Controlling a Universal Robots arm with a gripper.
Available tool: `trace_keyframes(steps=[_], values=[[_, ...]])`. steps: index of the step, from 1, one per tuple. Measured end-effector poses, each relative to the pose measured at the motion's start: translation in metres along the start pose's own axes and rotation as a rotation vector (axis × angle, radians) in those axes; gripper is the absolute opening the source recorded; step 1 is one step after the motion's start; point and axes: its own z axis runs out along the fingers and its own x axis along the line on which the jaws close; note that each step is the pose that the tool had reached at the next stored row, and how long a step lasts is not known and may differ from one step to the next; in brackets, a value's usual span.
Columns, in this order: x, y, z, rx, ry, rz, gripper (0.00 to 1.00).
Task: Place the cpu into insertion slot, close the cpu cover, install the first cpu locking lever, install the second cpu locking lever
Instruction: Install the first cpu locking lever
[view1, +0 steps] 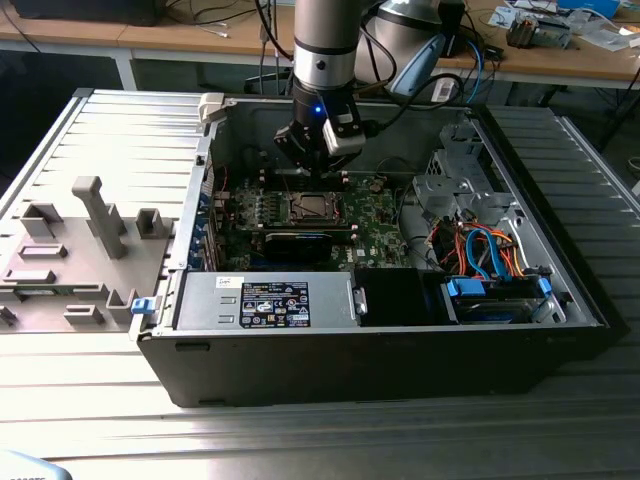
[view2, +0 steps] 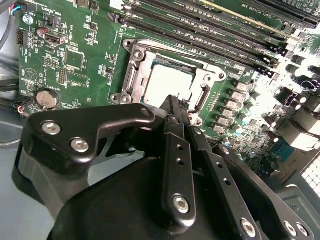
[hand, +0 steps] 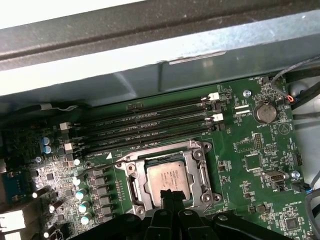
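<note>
Seemingly closed fingers (view2: 172, 102) above cpu (view2: 167, 85)

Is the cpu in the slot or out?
In: the cpu lies flat inside the slot's rim, below the gripper.

Probably a lab: cluttered workbench (view1: 200, 40), open computer case (view1: 380, 330).

cpu (hand: 170, 181) in insertion slot (hand: 134, 187) on motherboard (hand: 250, 160), memory slots (hand: 145, 125) beside it, gripper (hand: 170, 196) above
</note>
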Motion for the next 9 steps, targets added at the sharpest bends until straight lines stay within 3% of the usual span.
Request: trace_keyframes(steps=[9], values=[[0.0, 0.0, 0.0, -0.0004, -0.0006, -0.036, 0.11]])
